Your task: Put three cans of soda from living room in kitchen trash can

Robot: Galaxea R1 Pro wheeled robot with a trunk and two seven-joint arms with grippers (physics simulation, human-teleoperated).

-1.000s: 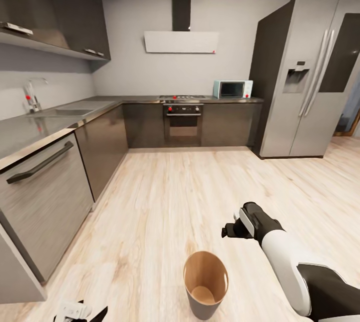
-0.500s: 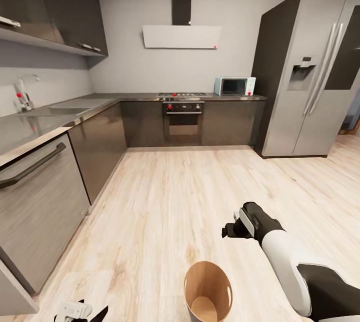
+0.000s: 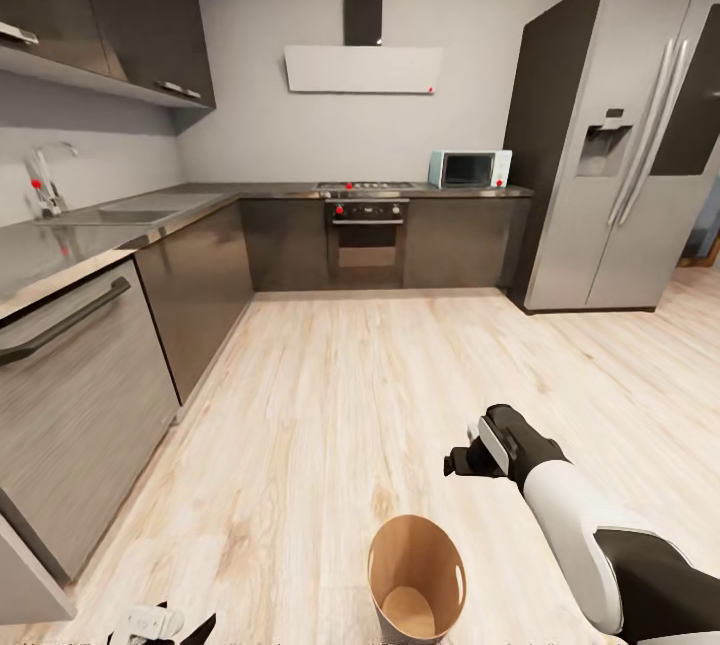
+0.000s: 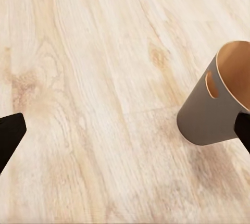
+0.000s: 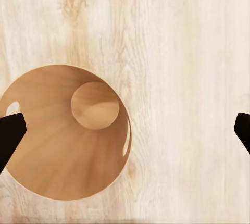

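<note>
The tash can [image 3: 416, 577] stands upright on the wood floor of the kitchen, close in front of me, pale grey outside and coppery-brown inside. Looking down into the tash can [image 5: 65, 130], I see a bare bottom. My right gripper [image 3: 463, 460] hangs open just beyond and to the right of its rim, and the right gripper [image 5: 125, 133] has nothing between its fingers. My left gripper [image 3: 165, 624] is low at the near left, and the left gripper [image 4: 125, 135] is open and empty with the tash can [image 4: 216, 104] off to one side. The cans of soda are out of view.
Dark counters with a dishwasher front [image 3: 75, 405] run along the left. An oven [image 3: 367, 243], a microwave [image 3: 469, 169] and a range hood line the back wall. A tall grey fridge [image 3: 620, 135] stands at the right. Open wood floor [image 3: 380, 375] lies between.
The whole view has shifted a little as the camera moved, so the tash can sits lower in the picture than a second ago. Both arms keep their pose.
</note>
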